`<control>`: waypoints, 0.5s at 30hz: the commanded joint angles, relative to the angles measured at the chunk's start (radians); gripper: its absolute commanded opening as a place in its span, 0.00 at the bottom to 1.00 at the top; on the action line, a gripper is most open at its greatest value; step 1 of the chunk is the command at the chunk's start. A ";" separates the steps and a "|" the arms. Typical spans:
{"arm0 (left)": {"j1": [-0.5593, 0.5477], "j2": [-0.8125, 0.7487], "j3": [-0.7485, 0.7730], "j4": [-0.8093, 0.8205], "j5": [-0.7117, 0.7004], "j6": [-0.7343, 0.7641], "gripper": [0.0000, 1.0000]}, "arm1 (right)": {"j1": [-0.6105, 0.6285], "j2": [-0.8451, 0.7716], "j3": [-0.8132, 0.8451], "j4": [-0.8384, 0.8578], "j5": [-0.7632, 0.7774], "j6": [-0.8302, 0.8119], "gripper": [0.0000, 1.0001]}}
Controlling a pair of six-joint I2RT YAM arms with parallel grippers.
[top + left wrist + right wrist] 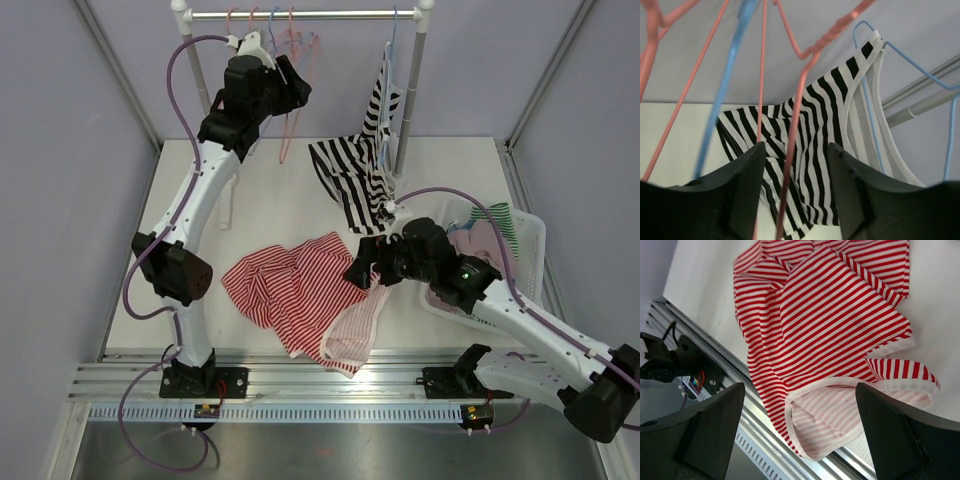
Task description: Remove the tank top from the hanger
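Pale lilac walls close in a white surface (460, 170), with a metal rail (300, 15) across its far end. The left gripper (796, 150) is raised among the hangers at the rail's left part. Its dark fingers are apart, and a thin pink wire hanger (795, 145) runs down through the gap without being pinched. More pink and blue wires cross above it, cut off by the top of the wrist view.

Beyond them to the right hangs the tank top (830, 115), a soft knit in black and white stripes. One strap is looped over the shoulder of a blue hanger (920, 65) at the rail's right end. Whether the other strap sits on the hanger is hard to make out. From above, its body spreads down and left toward the surface, and its lower edge is mostly in view just beyond the right gripper.

The right gripper (799, 395) hovers wide open with nothing in it, above a crumpled red-and-white striped garment (830, 320) lying near the front edge. A white basket (530, 235) of clothes at the right is partly covered by that arm.
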 commanded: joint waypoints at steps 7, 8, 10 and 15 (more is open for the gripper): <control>0.001 -0.404 -0.239 0.055 0.177 0.002 0.99 | 0.183 0.282 0.096 0.150 0.225 -0.051 0.99; 0.002 -0.438 -0.273 0.056 0.198 0.002 0.99 | 0.196 0.343 0.107 0.174 0.240 -0.054 1.00; 0.001 -0.518 -0.382 0.067 0.205 -0.003 0.99 | 0.223 0.405 0.145 0.198 0.278 -0.071 0.99; 0.001 -0.823 -0.626 0.092 0.163 0.017 0.99 | 0.280 0.626 0.286 0.219 0.370 -0.120 1.00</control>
